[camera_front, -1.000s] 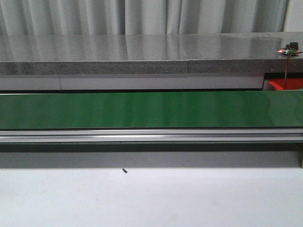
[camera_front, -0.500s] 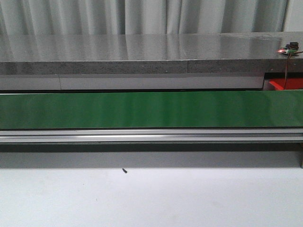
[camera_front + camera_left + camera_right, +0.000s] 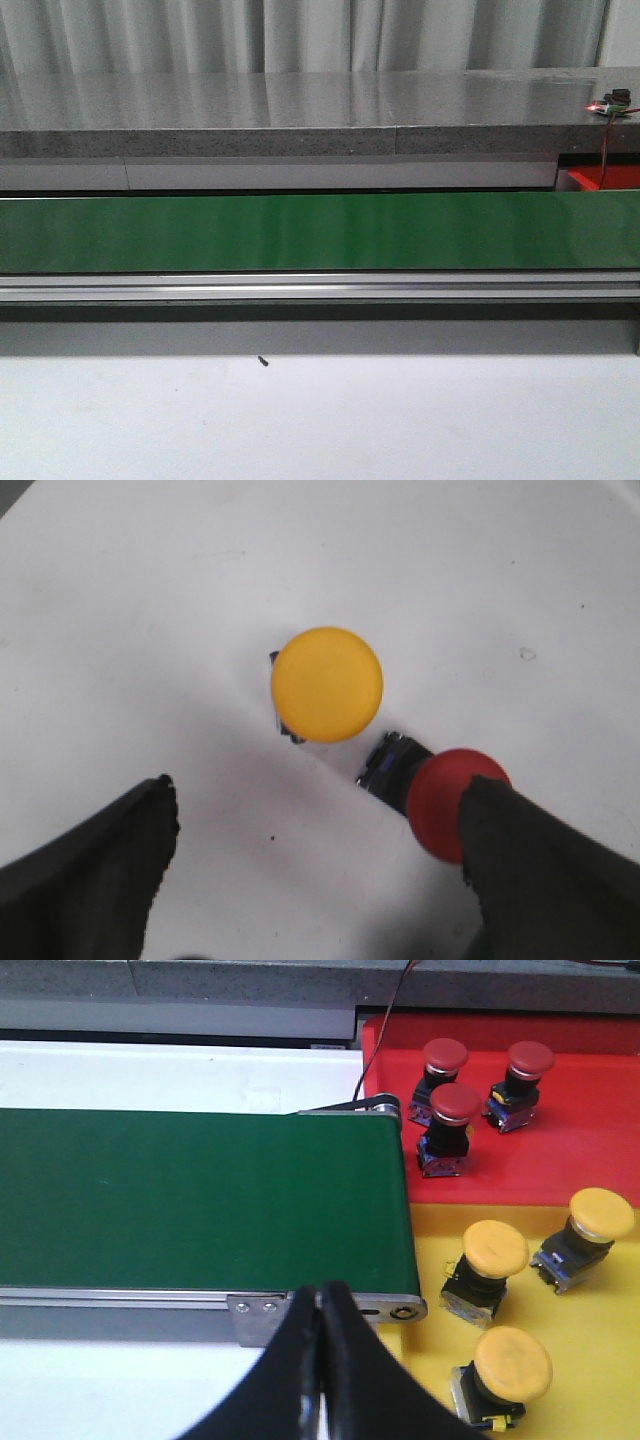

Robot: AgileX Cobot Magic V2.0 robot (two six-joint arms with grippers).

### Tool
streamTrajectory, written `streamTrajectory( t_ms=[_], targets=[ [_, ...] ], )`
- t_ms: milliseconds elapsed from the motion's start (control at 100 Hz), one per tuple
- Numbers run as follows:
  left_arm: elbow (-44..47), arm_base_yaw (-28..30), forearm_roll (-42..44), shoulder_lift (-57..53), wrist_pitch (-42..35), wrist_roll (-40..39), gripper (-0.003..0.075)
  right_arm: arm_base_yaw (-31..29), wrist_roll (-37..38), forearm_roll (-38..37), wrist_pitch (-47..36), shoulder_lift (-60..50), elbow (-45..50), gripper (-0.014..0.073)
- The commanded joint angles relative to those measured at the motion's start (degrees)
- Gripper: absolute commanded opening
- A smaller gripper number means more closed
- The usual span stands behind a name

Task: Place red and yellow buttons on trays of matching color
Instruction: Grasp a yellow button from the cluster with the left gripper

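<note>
In the left wrist view a yellow button stands upright on the white table, and a red button stands beside it. My left gripper is open above them, and one finger covers part of the red cap. In the right wrist view the red tray holds three red buttons. The yellow tray beside it holds three yellow buttons. My right gripper is shut and empty over the belt's end. A corner of the red tray shows in the front view.
The long green belt crosses the front view on a metal frame, with a grey stone ledge behind it. Its end meets both trays. A small board with a red light and wire sits on the ledge.
</note>
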Motion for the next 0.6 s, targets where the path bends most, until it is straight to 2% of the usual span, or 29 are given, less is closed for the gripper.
streamTrajectory(
  t_ms=[0, 250, 440, 510, 590],
  targets=[
    [-4.8, 0.0, -1.0, -0.6, -1.1, -0.7, 0.0567, 0.0, -0.1, 0.4, -4.4, -0.1, -1.4, -0.0118],
    [-11.5, 0.0, -1.5, 5.8, 0.0, -0.7, 0.0567, 0.0, -0.1, 0.4, -4.3, -0.1, -1.4, -0.0118],
    [-12.5, 0.0, -1.7, 8.7, 0.5, -0.7, 0.0563, 0.0, -0.1, 0.4, -4.3, -0.1, -1.4, -0.0118],
    [-12.5, 0.0, -1.7, 9.3, 0.5, -0.7, 0.0531, 0.0, -0.1, 0.4, -4.3, -0.1, -1.4, -0.0118],
    [-12.5, 0.0, -1.7, 9.6, 0.5, -0.7, 0.0457, 0.0, -0.1, 0.4, -4.3, -0.1, -1.4, -0.0118]
  ],
)
